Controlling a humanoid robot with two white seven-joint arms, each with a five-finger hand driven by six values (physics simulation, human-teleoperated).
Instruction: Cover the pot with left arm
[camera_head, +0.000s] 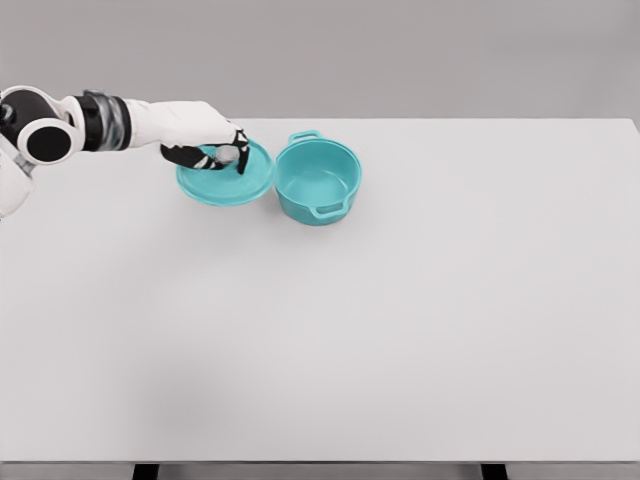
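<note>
A teal pot (318, 180) with two handles stands open on the white table, its inside bare. Right beside it on the left is the round teal lid (226, 178), slightly tilted and close to the pot's rim. My left hand (222, 154) reaches in from the left edge and sits over the lid's middle, fingers curled around the grey knob (227, 156). The lid's far part is hidden under the hand. Whether the lid touches the table I cannot tell.
The white table (400, 320) stretches wide to the right and toward the front edge. Its back edge runs just behind the pot and lid. My right arm does not show.
</note>
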